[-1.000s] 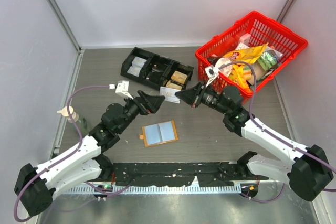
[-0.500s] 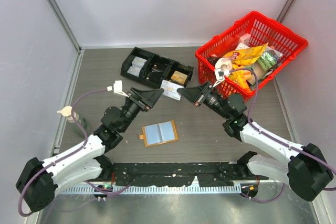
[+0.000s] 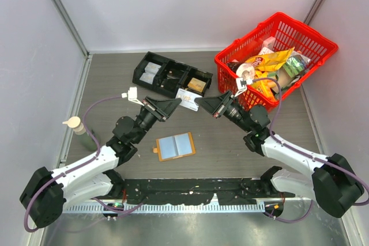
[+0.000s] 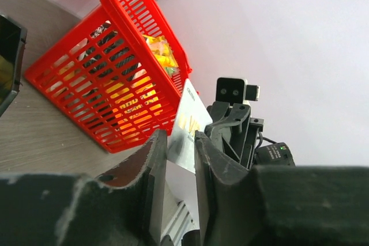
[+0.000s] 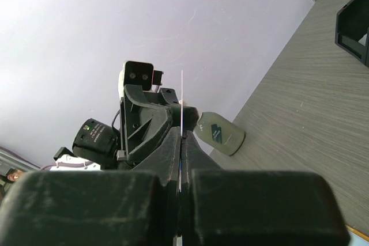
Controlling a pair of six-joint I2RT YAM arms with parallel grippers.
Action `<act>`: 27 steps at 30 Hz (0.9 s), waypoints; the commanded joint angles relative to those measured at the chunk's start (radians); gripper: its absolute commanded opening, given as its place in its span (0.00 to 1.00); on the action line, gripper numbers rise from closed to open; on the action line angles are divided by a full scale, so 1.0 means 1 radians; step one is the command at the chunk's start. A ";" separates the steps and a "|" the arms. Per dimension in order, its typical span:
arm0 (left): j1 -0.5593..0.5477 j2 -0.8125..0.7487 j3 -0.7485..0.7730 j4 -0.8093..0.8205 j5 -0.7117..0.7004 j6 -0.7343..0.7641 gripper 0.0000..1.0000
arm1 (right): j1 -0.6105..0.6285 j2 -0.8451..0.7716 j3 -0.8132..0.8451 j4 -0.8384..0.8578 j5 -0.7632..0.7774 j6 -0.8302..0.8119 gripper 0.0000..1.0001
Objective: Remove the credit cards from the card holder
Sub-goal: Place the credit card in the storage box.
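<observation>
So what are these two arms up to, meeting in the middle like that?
They meet over a credit card, raised off the table. The right tool is clamped shut on the card. The left tool has its fingers on either side of the same card, though it is hard to tell whether it is pinching it yet. It looks like a hand-over from one arm to the other. The card holder lies open on the table below, and neither arm touches it.

Open tabletop (image 3: 230, 142) around card holder (image 3: 176, 146); tray (image 3: 139, 75), basket (image 3: 306, 36) behind.
</observation>
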 commanded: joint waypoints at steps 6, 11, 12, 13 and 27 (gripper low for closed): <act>0.002 -0.012 0.020 0.070 -0.005 0.037 0.00 | -0.005 0.030 -0.006 0.101 0.005 0.032 0.01; 0.018 -0.058 0.043 -0.064 -0.078 0.097 0.00 | -0.027 0.005 0.005 0.046 -0.003 0.009 0.26; 0.032 -0.068 0.061 -0.130 -0.095 0.106 0.00 | -0.032 -0.002 0.010 0.026 -0.013 -0.020 0.33; 0.047 -0.074 0.079 -0.195 -0.101 0.118 0.00 | -0.040 -0.022 0.022 -0.033 -0.019 -0.037 0.40; 0.469 0.256 0.351 -0.442 0.078 0.345 0.00 | -0.046 -0.387 0.138 -0.796 0.172 -0.532 0.86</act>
